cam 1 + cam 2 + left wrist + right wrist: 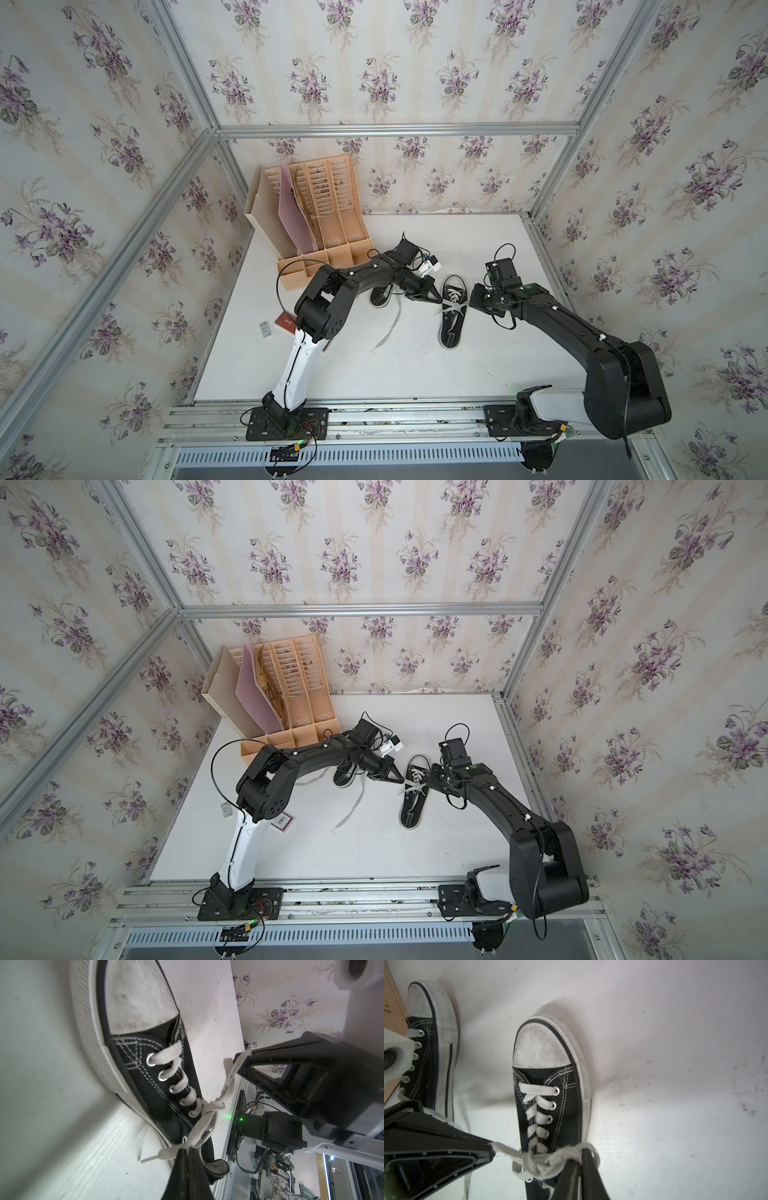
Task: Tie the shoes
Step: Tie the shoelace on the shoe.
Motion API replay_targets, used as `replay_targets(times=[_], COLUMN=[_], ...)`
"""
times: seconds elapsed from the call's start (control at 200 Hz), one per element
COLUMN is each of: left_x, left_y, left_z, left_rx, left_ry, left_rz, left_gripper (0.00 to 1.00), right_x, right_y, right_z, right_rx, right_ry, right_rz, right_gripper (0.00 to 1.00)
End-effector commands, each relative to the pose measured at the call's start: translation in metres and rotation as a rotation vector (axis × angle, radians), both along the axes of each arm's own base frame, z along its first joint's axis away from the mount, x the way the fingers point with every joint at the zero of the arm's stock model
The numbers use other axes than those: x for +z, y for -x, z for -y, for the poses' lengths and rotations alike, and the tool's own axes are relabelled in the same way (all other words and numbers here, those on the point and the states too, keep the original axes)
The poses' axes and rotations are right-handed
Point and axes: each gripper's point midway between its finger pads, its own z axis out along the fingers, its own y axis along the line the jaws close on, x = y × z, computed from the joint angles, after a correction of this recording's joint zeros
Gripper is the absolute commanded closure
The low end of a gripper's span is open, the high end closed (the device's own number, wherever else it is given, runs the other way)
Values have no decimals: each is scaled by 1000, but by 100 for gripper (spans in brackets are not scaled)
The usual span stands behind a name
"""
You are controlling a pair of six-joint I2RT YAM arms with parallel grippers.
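A black canvas sneaker (451,332) is shown near the middle of the white table (415,374), toe to the back wall, its lace (209,1108) drawn into a knot. One strand is pinched in the fully closed left gripper (186,1153). Another is met by the right gripper (581,1152) (jaws a slit apart), but whether it is gripped cannot be told. The second sneaker (379,298) is half hidden beneath the left arm (357,282).

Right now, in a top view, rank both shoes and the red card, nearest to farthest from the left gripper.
1. Right-side shoe: the left gripper pinches its lace.
2. Left-side shoe, partly under the left arm.
3. Red card, beside that arm's elbow.
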Motion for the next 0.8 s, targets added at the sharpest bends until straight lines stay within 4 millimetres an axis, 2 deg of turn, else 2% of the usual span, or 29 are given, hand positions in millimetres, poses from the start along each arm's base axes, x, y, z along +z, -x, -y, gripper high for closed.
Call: replay_targets(times=[0.0, 0.09, 0.21, 0.325, 0.42, 0.489, 0.569, 0.654, 0.794], left_x=[2, 0, -1, -2, -1, -1, -2, -2, -2], left_y=[-3, -4, -5, -6, -5, -5, -5, -5, -5], left_z=[2, 1, 1, 2, 2, 2, 2, 2, 2], left_rx=[-3, 3, 6, 4, -1, -3, -5, -6, -9], left_ry=[10, 1, -3, -2, -2, -4, -4, -7, -7], left_rz=[17, 15, 13, 11, 14, 15, 14, 13, 14], left_gripper=[100, 100, 100, 100, 100, 100, 100, 100, 100], right_x=[12, 22, 26, 25, 23, 20, 21, 36, 65], right_y=[-16, -14, -3, 13, 27, 35, 39, 36, 28], right_z=[6, 14, 20, 20, 13, 8, 9, 13, 22], right_rx=[17, 4, -6, -6, -2, -4, -25, -52, -75], right_ry=[48, 79, 88, 63, 4, -43, -64, -75, -63], right_rz=[55, 67, 50, 31, 19, 14, 26, 62, 129], right_gripper=[63, 51, 45, 48, 60, 64, 60, 52, 53])
